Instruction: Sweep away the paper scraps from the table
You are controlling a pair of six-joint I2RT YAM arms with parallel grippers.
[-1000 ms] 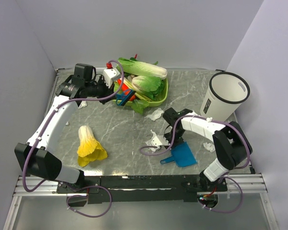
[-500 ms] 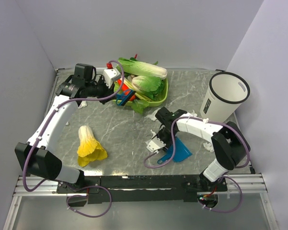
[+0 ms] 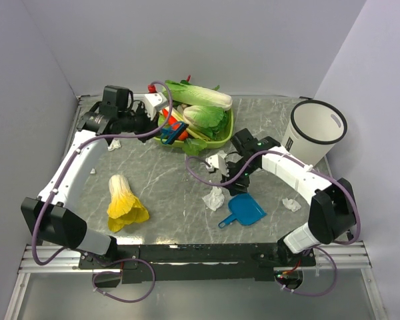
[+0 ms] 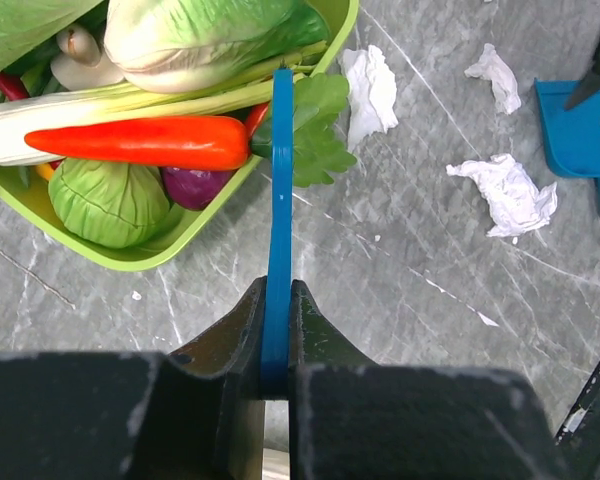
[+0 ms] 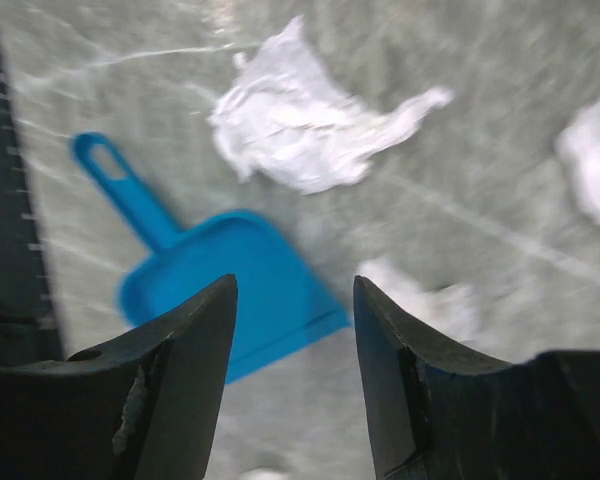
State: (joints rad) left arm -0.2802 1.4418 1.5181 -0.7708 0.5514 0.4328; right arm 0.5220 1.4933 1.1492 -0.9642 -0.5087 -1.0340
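Several white paper scraps lie on the grey-green table (image 3: pixel 160 180): one (image 3: pixel 215 198) left of the blue dustpan (image 3: pixel 245 211), one (image 3: pixel 217 160) by the basket, one (image 3: pixel 291 204) at the right, one (image 3: pixel 114 145) at the left. My right gripper (image 3: pixel 241 175) hangs open over the table just behind the dustpan, holding nothing. In the right wrist view its jaws (image 5: pixel 295 283) stand apart above the dustpan (image 5: pixel 220 280) and a scrap (image 5: pixel 300 130). My left gripper (image 3: pixel 159 127) is shut on a blue brush (image 3: pixel 175 131) beside the basket. The left wrist view shows the thin brush (image 4: pixel 280 180) edge-on and pinched in that gripper (image 4: pixel 277 285).
A green basket (image 3: pixel 217 141) full of vegetables stands at the back centre. A tall white bin (image 3: pixel 313 143) stands at the back right. A yellow-and-white cabbage (image 3: pixel 123 200) lies at the front left. Walls close the back and sides; a metal rail (image 3: pixel 187 250) edges the front.
My right gripper has opened and let go of the dustpan, which now lies flat on the table. The gripper has risen and drawn back toward the basket. The left arm barely shifted.
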